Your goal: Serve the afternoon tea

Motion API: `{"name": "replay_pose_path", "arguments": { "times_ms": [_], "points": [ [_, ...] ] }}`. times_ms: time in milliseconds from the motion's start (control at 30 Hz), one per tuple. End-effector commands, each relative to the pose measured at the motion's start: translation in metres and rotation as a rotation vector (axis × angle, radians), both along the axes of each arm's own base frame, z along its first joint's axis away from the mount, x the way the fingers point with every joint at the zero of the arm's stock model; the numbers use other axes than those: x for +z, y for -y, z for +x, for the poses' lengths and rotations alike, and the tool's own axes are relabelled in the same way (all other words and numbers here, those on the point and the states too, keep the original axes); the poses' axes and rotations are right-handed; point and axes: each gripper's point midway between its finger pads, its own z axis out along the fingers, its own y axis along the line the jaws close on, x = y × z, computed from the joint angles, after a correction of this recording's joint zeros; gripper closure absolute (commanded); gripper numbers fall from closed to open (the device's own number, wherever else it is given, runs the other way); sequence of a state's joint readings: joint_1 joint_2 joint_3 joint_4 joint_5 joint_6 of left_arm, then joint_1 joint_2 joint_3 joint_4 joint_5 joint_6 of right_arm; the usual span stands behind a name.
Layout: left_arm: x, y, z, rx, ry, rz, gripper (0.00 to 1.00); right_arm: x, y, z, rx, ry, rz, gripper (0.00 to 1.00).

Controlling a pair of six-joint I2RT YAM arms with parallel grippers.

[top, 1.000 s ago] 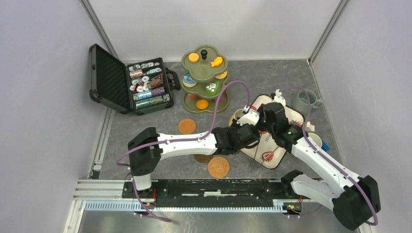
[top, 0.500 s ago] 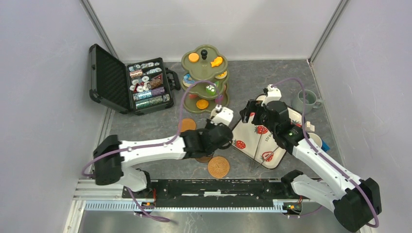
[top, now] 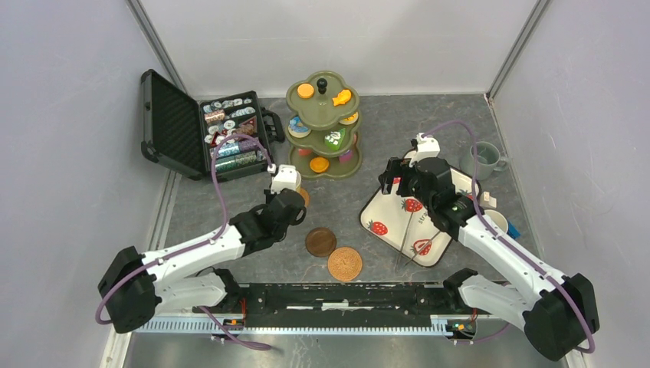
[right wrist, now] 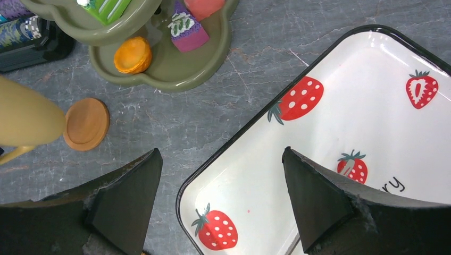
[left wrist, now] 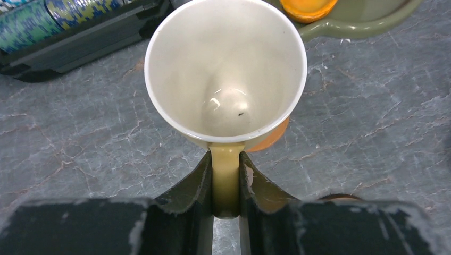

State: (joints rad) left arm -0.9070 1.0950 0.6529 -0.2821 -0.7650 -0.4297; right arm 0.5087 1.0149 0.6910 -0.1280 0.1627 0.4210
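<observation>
At seven o'clock from the three-tier stand [top: 318,107], the left claw [left wrist: 225,180] is clamping the yellow mug [left wrist: 225,69] over a coaster [left wrist: 274,137]; the right claw [right wrist: 220,154] is hanging apart above the strawberry tray [right wrist: 340,106].

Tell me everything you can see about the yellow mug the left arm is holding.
The yellow mug is glossy and ceramic-looking, pale yellow outside, cream-white inside, empty but for a tiny dark speck. It is upright, mouth up, its handle clamped by the left gripper. A brown coaster shows beneath it, near the olive-green stand; the mug is held in the air, not resting on that coaster.
</observation>
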Motion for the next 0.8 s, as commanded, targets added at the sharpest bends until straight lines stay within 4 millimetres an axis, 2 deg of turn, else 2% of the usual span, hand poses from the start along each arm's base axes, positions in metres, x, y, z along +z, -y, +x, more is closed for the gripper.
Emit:
{"name": "replay_pose_path", "arguments": {
  "times_ms": [0, 433, 767],
  "points": [
    [0.031, 0.017, 0.019, 0.001, 0.162, -0.188, 0.98, 0.020, -0.003, 0.011, -0.003, 0.062, 0.018, 0.10],
    [0.007, 0.023, 0.029, -0.001, 0.163, -0.172, 0.98, 0.018, -0.011, 0.011, 0.038, 0.048, 0.025, 0.10],
    [-0.008, 0.011, 0.024, 0.045, 0.151, -0.162, 0.98, 0.011, -0.013, 0.010, 0.052, 0.034, 0.027, 0.10]
  ]
}}
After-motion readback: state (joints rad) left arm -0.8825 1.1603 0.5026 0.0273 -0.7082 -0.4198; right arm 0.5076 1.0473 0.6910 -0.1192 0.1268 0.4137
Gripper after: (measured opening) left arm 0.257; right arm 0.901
